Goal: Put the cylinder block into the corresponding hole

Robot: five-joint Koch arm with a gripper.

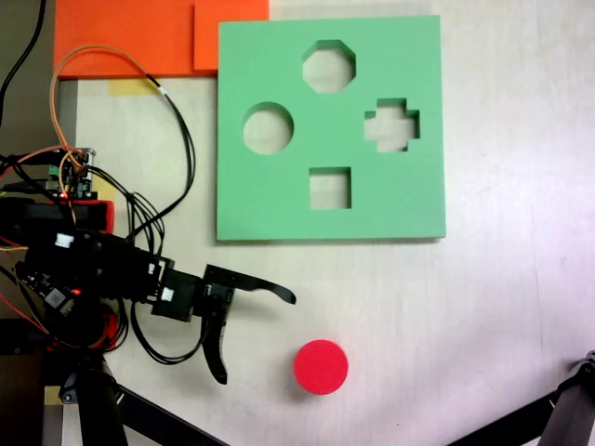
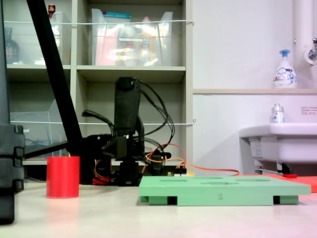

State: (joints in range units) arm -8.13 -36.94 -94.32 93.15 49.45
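Gripper: the gripper (image 1: 258,339) is spread wide and empty, near the block.
Block: the cylinder block (image 1: 321,367) stands on the counter (image 1: 483,316), well apart from the green board (image 1: 279,200).
Hole: the corresponding hole (image 1: 268,128) is empty.
Progress: nothing done yet; grasp, carry and insertion all remain.

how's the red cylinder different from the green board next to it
The cylinder block is bright red and round; the green foam board is square with four cutouts. In the second exterior view the cylinder block stands taller, while the green foam board lies low and much wider. Both rest on the table, apart from each other.
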